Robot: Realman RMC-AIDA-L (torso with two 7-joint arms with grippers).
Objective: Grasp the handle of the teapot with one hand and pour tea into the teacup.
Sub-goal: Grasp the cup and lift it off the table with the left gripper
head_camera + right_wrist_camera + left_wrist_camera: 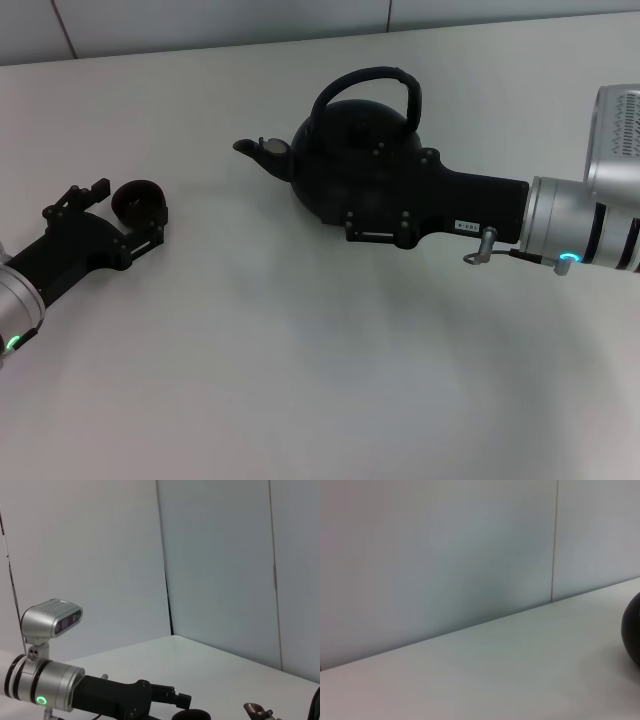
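A pale worktop point(300, 380) filled the head view, with a grey panelled wall point(200, 20) behind it. The teapot point(345, 160) served as the landmark: a round matte black pot standing upright on the worktop, in the far middle of the scene. Its short spout point(262, 152) pointed toward the robot's left, and its arched handle point(375, 82) rose over the top, free of any grip.

The right arm point(580, 225), silver with a green light, reached in from the robot's right of the teapot. Its black right end effector point(385, 215) was held above the worktop against the near right side of the pot's belly. Its fingers were open, though black parts merged with the black pot.

Well to the left of the teapot, and nearer the robot, the left end effector point(135, 215) sat low at the worktop, its fingers spread apart with the teacup point(137, 200) between them. Whether they touched it was unclear. The teacup was small, dark and round, standing on the worktop.

The right wrist view showed the left end effector point(182, 700) beside the teacup's rim point(192, 715), with the spout tip point(257, 711) nearby.
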